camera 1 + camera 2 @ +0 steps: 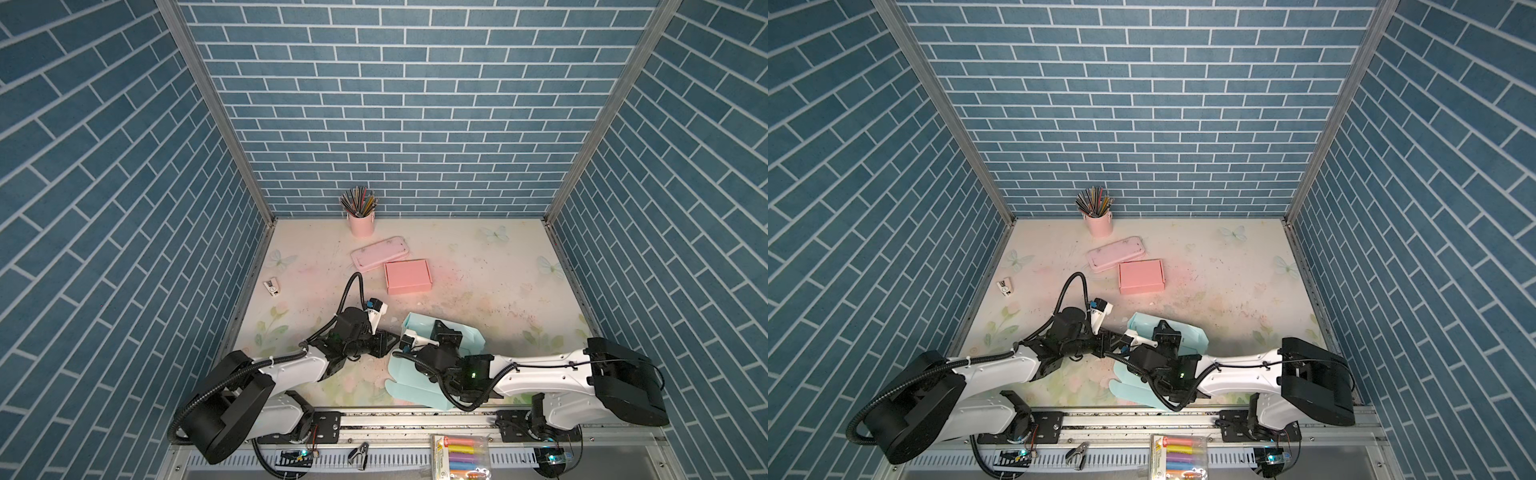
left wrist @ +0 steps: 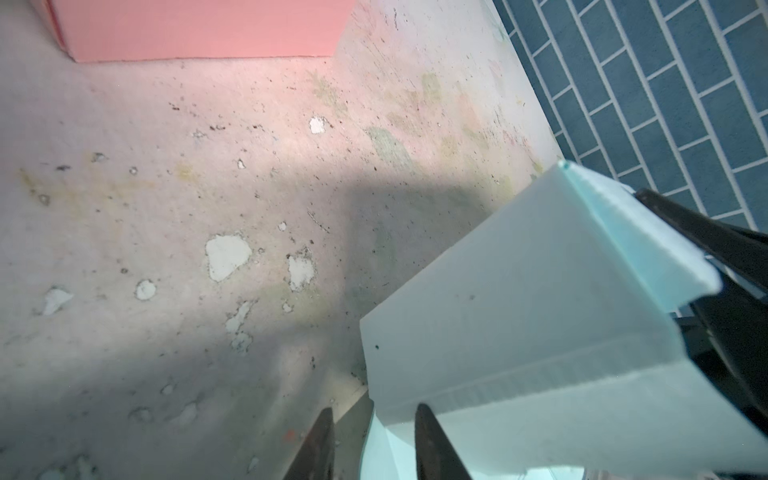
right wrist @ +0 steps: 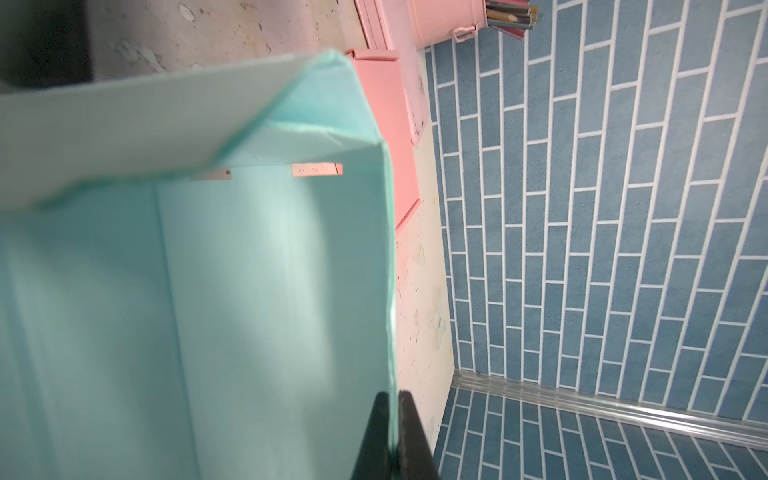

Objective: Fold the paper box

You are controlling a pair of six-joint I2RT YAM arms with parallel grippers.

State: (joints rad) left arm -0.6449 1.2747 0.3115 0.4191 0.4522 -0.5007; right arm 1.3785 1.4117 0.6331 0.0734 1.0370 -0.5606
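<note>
The paper box is pale teal and partly folded, with raised walls, near the table's front middle in both top views. My right gripper is shut on the top edge of one upright wall of the box. My left gripper sits at the box's left side with its jaws apart. A corner of the box lies between its fingers without being pinched. Flat flaps of the box spread toward the front rail under my right arm.
A closed pink box and a pink pencil case lie behind the teal box. A pink cup of pencils stands at the back wall. A small white sharpener lies at the left. A marker pack sits on the front rail.
</note>
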